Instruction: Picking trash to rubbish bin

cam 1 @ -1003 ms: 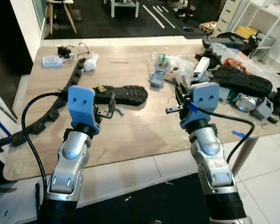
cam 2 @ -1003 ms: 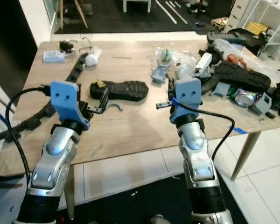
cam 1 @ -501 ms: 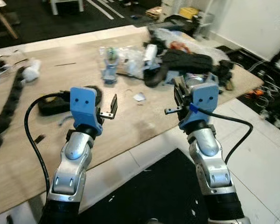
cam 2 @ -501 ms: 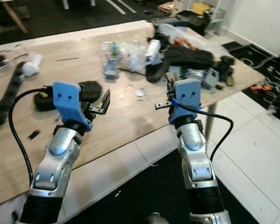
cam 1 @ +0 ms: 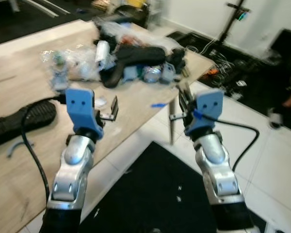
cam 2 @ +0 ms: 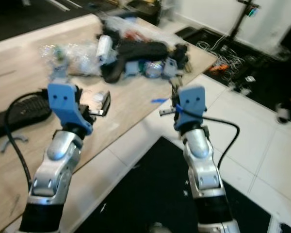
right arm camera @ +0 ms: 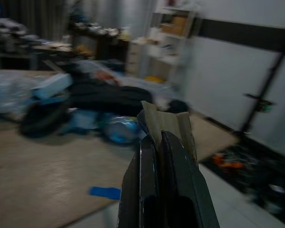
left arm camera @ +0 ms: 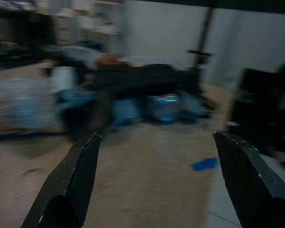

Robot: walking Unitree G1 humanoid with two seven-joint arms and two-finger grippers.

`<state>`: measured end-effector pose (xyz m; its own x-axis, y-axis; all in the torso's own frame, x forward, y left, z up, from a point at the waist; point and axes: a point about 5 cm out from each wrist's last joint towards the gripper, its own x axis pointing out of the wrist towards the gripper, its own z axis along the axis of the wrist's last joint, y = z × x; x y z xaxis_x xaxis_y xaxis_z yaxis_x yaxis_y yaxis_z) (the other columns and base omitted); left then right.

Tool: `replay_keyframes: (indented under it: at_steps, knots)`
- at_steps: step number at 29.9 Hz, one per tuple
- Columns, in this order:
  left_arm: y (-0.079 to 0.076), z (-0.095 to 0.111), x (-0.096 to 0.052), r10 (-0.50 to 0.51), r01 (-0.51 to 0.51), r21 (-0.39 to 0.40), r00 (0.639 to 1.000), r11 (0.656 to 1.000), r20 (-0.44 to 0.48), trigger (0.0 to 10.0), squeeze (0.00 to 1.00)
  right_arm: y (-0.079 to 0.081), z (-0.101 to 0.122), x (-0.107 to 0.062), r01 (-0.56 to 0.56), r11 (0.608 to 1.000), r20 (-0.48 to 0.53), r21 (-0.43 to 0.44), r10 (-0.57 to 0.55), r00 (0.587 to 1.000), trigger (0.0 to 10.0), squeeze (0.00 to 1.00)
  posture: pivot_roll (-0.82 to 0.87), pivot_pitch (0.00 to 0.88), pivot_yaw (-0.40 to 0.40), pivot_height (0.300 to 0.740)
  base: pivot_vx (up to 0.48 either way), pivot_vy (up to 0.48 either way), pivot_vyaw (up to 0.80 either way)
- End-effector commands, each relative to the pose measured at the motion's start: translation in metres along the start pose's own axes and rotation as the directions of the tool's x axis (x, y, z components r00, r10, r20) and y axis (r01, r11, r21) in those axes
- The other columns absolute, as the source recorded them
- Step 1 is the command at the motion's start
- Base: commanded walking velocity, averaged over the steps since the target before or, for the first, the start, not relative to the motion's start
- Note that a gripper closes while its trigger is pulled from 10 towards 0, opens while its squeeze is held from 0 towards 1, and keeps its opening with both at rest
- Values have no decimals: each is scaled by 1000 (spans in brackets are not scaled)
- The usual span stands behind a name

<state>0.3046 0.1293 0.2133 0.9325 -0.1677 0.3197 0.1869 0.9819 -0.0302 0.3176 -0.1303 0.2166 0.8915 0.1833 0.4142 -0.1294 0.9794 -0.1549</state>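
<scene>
My right gripper [cam 1: 180, 105] is held up past the table's corner, over the tiled floor. Its fingers [right arm camera: 147, 156] are shut on a small scrap of brown card [right arm camera: 168, 124] that sticks out above their tips. My left gripper [cam 1: 114, 108] is raised over the wooden table [cam 1: 136, 109] and stands open, with nothing between its fingers [left arm camera: 83, 164]. A heap of trash and clutter [cam 1: 131, 56], with plastic bags, black items and blue parts, lies on the table's far side. The views are blurred.
A black shoe sole [cam 1: 24, 116] lies on the table at the left. A strip of blue tape [cam 1: 158, 105] sits by the table's edge. A black mat [cam 1: 155, 194] covers the floor below my arms. Cables [cam 1: 218, 53] and a black stand [cam 1: 228, 29] are at the far right.
The whole picture has swung to the right, so the camera has turned and the table has slid left. Both arms keep the same pose, and the right gripper still holds the scrap.
</scene>
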Motion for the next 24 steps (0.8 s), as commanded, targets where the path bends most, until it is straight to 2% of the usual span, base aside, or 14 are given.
replay_keyframes:
  at_steps: [1, 8, 9, 12, 13, 16, 21, 22, 24]
  knots:
    - [-2, -3, -2, -2, 2, -23, 1000, 1000, -17, 10000, 0, -1, -6, -3, 8, 1000, -23, 7, -7, 1000, 10000, 0, 16, 156, -58, 740, 0, 0, -800]
    - [2, -2, -3, 7, -7, 8, 1000, 1000, -20, 10000, 0, -2, -7, -3, 8, 1000, -27, 2, -8, 1000, 10000, 0, 16, 154, -58, 740, 0, 0, -800]
    - [9, -4, -3, 61, -60, 25, 998, 998, -10, 10000, 0, -2, -9, -4, 9, 1000, -33, -1, -9, 999, 10000, 0, 16, 154, -58, 740, 0, 0, -800]
    - [13, -2, -4, 64, -64, 31, 998, 997, 7, 10000, 0, -3, -12, -6, 12, 1000, -45, -6, -12, 999, 10000, 0, 16, 154, -58, 740, 0, 0, -800]
    - [14, -2, -5, 54, -54, 6, 999, 999, 3, 10000, 0, -3, -14, -7, 15, 1000, -52, -6, -16, 999, 10000, 0, 16, 152, -60, 740, 0, 0, -800]
    - [25, -5, -9, 113, -114, 14, 993, 993, 10, 10000, 0, -7, -20, -10, 27, 1000, -75, -7, -28, 997, 10000, 0, 17, 151, -58, 740, 0, 0, -800]
    - [40, -17, -18, 150, -149, 44, 988, 988, -30, 10000, 0, -15, -32, -15, 58, 998, -123, -13, -60, 991, 10000, 0, 17, 151, -58, 740, 0, 0, -800]
    - [48, -27, -27, 188, -185, 54, 981, 981, -51, 10000, 0, -18, -40, -18, 60, 998, -155, -27, -63, 986, 10000, 0, 17, 149, -55, 740, 0, 0, -800]
    - [52, -31, -30, 206, -203, 54, 977, 978, -59, 10000, 0, -19, -42, -20, 59, 998, -164, -31, -63, 984, 10000, 0, 17, 149, -55, 740, 0, 0, -800]
